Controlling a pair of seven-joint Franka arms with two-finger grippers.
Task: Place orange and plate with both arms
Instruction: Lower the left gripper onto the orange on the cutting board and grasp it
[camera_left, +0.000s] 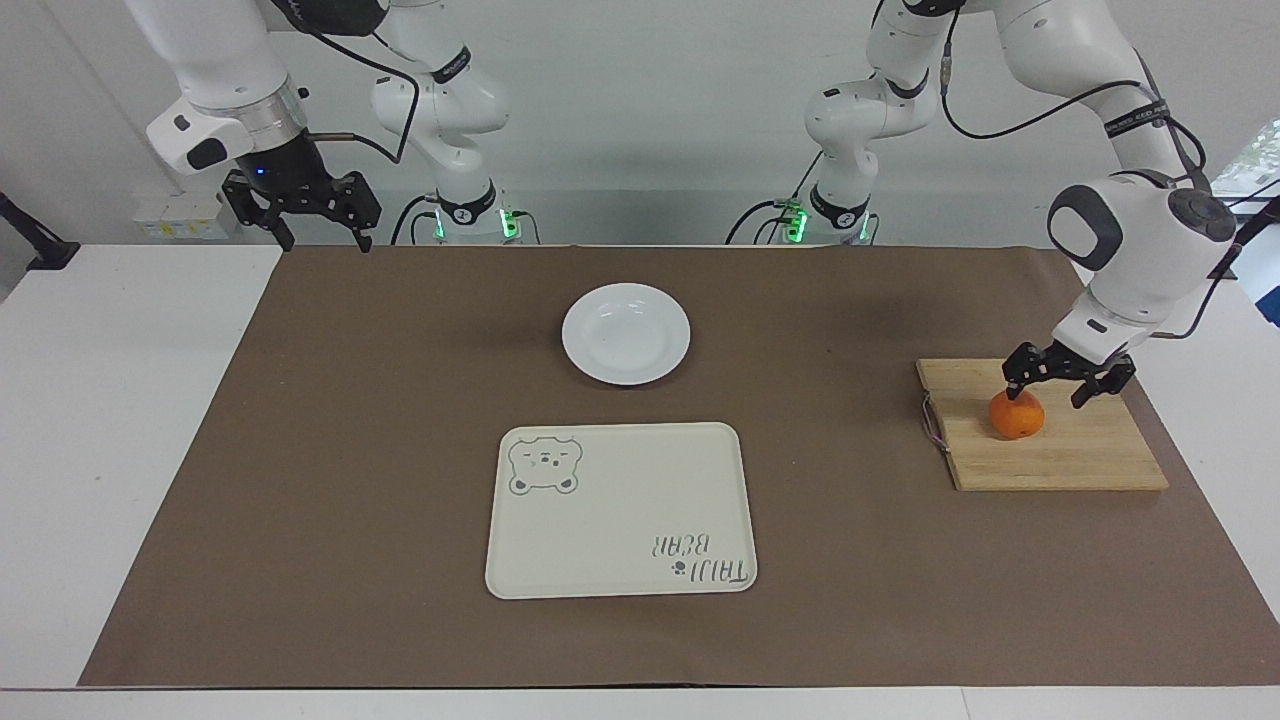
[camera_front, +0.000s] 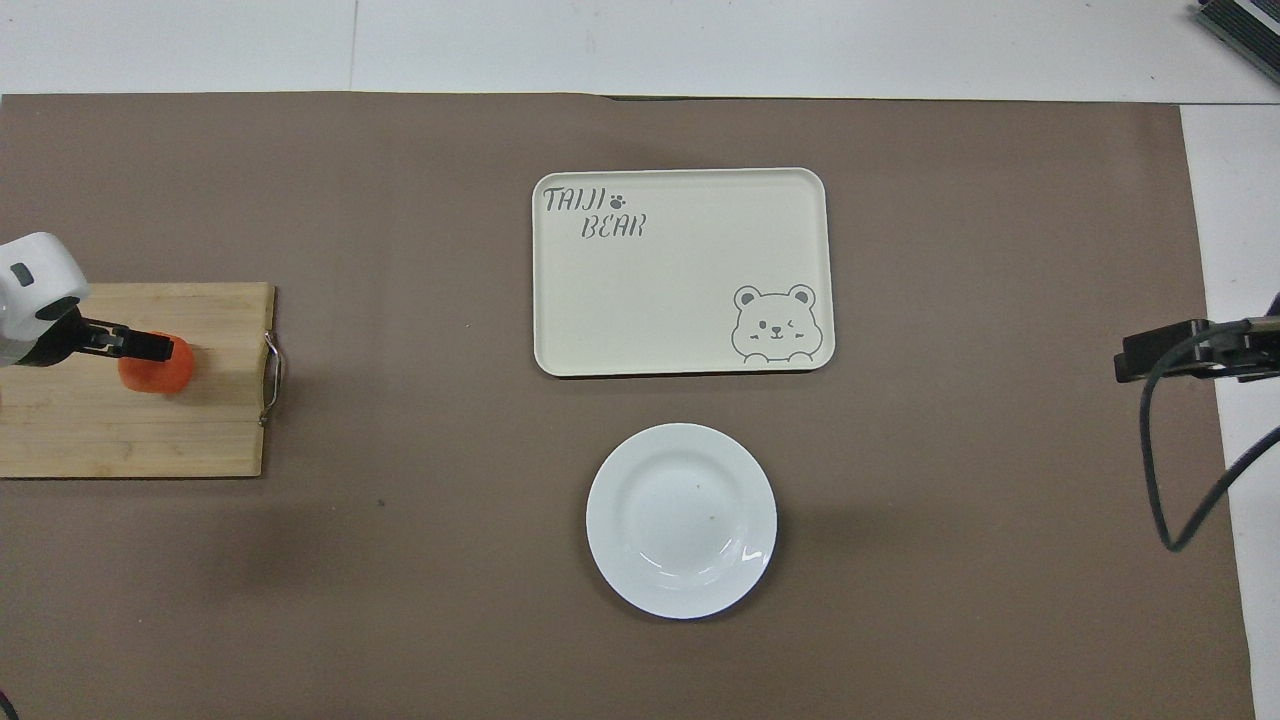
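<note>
Orange fruit: small round bright-orange orange (camera_left: 1016, 416) sits on a pale rectangular bamboo cutting board (camera_left: 1060, 455) toward the left arm's end of the brown-papered bench (camera_left: 400, 400).
Orange handling: judged light, firm but yielding, rolls freely; best taken across its widest middle from above, with moderate squeeze.
Left claw: black two-finger left claw (camera_left: 1067, 380) is down at the orange's top, fingers spread wide, one at the fruit and the other out over the board; not closed on it, contact uncertain.
Plate: round glossy white shallow plate (camera_left: 626, 333) lies mid-bench, nearer to the robots than the tray.
Plate handling: judged rigid, smooth, likely slippery and breakable; the raised rim is the only hold, pinched at its edge.
Right claw: black two-finger right claw (camera_left: 304, 212) hangs open over the bench edge at the right arm's end; this arm waits.
Tray: rectangular cream tray (camera_front: 680, 271), bare.
Writing: "TAIJI BEAR" with a paw print, plus a winking bear drawing.
Board detail: small metal loop handle (camera_front: 271, 378) on the board's edge facing the tray.
</note>
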